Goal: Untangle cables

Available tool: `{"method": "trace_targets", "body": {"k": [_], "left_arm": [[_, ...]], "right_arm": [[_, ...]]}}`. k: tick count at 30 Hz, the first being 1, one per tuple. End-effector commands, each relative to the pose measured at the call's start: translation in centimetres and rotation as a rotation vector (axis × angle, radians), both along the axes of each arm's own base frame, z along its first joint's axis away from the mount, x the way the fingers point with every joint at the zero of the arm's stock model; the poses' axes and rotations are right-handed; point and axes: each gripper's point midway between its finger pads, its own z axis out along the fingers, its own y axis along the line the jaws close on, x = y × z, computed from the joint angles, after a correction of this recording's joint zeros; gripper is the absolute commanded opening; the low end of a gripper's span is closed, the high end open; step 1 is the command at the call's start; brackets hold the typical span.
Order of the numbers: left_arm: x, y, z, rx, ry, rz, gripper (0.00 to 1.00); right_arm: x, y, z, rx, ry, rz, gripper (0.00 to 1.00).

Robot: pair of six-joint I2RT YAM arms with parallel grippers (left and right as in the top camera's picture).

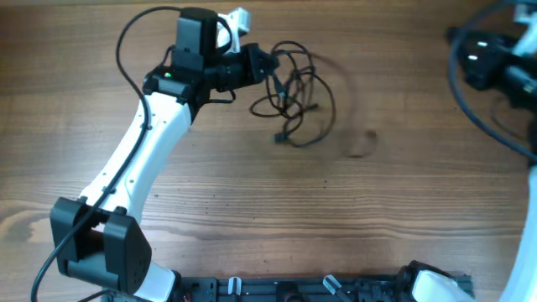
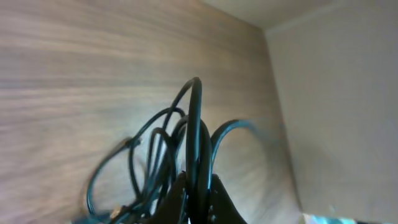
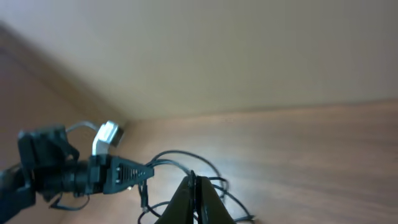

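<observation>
The cables [image 1: 295, 94] are thin black cords in one tangled clump of loose loops hanging from my left gripper above the wooden table, with a small plug end [image 1: 278, 138] at the front. My left gripper [image 1: 267, 65] is at the clump's left edge, shut on a few strands. In the left wrist view the strands [image 2: 198, 124] rise straight from between the fingers [image 2: 199, 190]. My right gripper [image 1: 460, 40] is far off at the back right, fingers pressed together [image 3: 193, 182] with nothing between them. Its wrist view shows the clump [image 3: 186, 158] at a distance.
The table [image 1: 377, 193] is brown wood. A faint dark mark [image 1: 361, 151] lies right of the clump. A black rail [image 1: 319, 289] runs along the front edge. Thick black arm wires [image 1: 495, 126] hang at the right. A pale wall [image 3: 217, 50] stands behind the table.
</observation>
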Motion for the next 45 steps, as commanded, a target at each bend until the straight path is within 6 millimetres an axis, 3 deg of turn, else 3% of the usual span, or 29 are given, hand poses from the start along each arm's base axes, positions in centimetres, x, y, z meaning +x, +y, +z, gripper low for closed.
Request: {"method": "trace_targets", "body": {"k": [1, 5, 8, 10, 13, 18, 21, 24, 29, 37, 43, 45], "left_arm": [[0.3, 0.4, 0.0, 0.034, -0.027, 0.02, 0.13], [-0.1, -0.4, 0.1, 0.033, -0.028, 0.002, 0.09], [-0.5, -1.5, 0.4, 0.022, -0.044, -0.025, 0.04], [-0.9, -3.0, 2.2, -0.064, -0.078, -0.092, 0.04], [-0.9, -4.8, 6.8, -0.257, -0.131, -0.151, 0.04], [-0.1, -5.1, 9.8, -0.413, -0.072, -0.082, 0.04], [-0.1, -5.1, 9.8, -0.457, 0.012, -0.048, 0.04], [-0.4, -5.5, 9.8, -0.481, 0.062, -0.039, 0.04], [-0.7, -6.1, 9.9, -0.491, 0.081, -0.044, 0.08], [-1.4, -7.1, 9.9, -0.491, 0.088, -0.066, 0.04], [-1.8, -7.6, 10.0, -0.501, 0.108, -0.071, 0.04], [-2.0, -7.9, 9.9, -0.5, 0.11, -0.076, 0.04]], "right_arm": [[-2.4, 0.7, 2.4, 0.048, -0.057, 0.087, 0.04], [-2.5, 1.5, 1.2, 0.086, 0.005, 0.121, 0.04], [-2.0, 2.3, -0.8, 0.108, 0.083, 0.15, 0.04], [-1.4, 2.9, -2.3, 0.125, 0.149, 0.159, 0.04], [-0.6, 4.5, -4.1, 0.135, 0.22, 0.198, 0.04], [0.9, 7.8, -7.2, 0.072, 0.309, 0.221, 0.08], [1.9, 9.0, -8.9, 0.037, 0.367, 0.175, 0.16], [2.8, 11.7, -10.0, 0.012, 0.371, 0.229, 0.26], [4.0, 13.9, -12.8, 0.006, 0.445, 0.237, 0.29], [5.4, 15.8, -15.9, 0.027, 0.528, 0.25, 0.3], [6.4, 16.2, -16.5, 0.056, 0.54, 0.237, 0.28], [6.7, 16.3, -16.4, 0.068, 0.539, 0.23, 0.14]]}}
